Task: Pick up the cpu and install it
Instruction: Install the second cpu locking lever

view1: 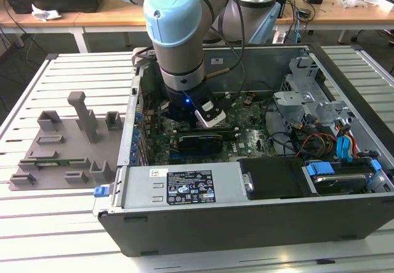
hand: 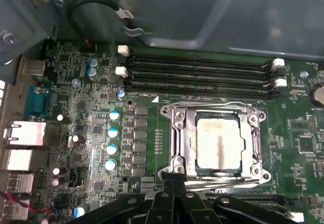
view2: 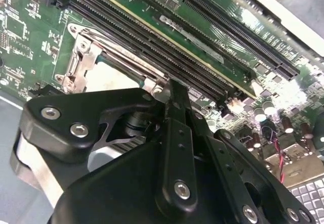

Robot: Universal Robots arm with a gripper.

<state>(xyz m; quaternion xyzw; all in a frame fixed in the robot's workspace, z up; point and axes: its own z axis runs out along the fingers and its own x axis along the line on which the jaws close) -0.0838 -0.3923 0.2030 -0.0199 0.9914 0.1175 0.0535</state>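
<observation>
Cpu (hand: 219,144) seated flat inside the metal socket frame (hand: 178,133) on the green motherboard (hand: 86,128), beside the long memory slots (hand: 197,75). Tool (hand: 174,191) poised just at the frame's edge, fingers drawn together, clamped on nothing. Judged light, rigid and thin, with a smooth slippery lid and a delicate underside; best taken by two opposite edges, kept level, never squeezed hard.
</observation>
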